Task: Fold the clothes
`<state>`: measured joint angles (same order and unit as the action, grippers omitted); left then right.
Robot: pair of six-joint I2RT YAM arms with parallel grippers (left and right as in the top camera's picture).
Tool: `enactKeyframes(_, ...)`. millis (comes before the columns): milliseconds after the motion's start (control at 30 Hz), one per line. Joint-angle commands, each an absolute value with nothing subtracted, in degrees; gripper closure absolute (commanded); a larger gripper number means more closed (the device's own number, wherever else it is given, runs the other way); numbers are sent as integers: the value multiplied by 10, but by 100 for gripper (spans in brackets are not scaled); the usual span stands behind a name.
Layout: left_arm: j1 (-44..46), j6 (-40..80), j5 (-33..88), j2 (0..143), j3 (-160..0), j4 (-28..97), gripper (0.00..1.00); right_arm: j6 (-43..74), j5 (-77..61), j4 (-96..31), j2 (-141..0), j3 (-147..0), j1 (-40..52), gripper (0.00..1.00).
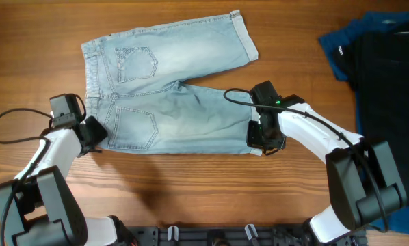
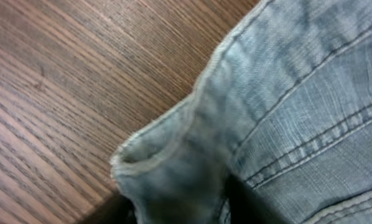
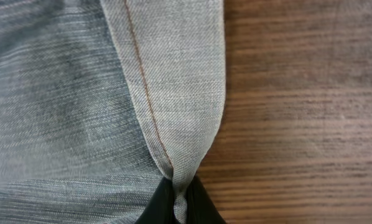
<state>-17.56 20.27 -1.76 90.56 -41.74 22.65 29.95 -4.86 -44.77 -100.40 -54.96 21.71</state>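
Shorts (image 1: 170,89) — cuff (image 3: 173,74) in right gripper (image 3: 176,204)

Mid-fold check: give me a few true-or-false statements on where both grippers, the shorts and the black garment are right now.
1. The right gripper pinches a leg cuff of the shorts. True.
2. The left gripper is at the other leg's cuff. False: it is at a waistband corner.
3. The back pockets face up. True.
4. The black garment covers the shorts. False: it lies apart, at the table's right edge.
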Motion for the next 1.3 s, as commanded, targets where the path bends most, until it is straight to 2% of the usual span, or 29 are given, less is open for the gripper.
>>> enactKeyframes(0,-175,199,18,917,-415,234,90,317,-13,-467,-1030,-539,220,96)
enactKeyframes(33,-175,199,17,917,-415,237,96,317,-11,-470,-1029,-539,220,96)
enactKeyframes(167,-175,199,22,902,-426,272,96,316,-11,-493,-1011,-542,215,96)
enactKeyframes(333,-175,199,22,837,-469,375,96,281,-15,-548,-949,-565,194,96)
enactKeyframes(533,-175,206,48,711,-476,485,96,225,-80,-625,-850,-602,160,96)
enactKeyframes(767,-175,219,82,556,-476,623,96,225,-90,-734,-708,-609,142,96)
enactKeyframes(867,-175,233,120,497,-476,636,96,226,-100,-752,-660,-609,142,96)
enactKeyframes(933,-175,246,133,461,-476,636,96,227,-99,-740,-638,-609,142,96)
enactKeyframes(1067,-175,249,96,437,-476,602,96,224,-99,-636,-651,-609,142,96)
enactKeyframes(1267,-175,249,60,499,-476,506,96,196,-95,-439,-767,-609,142,96)
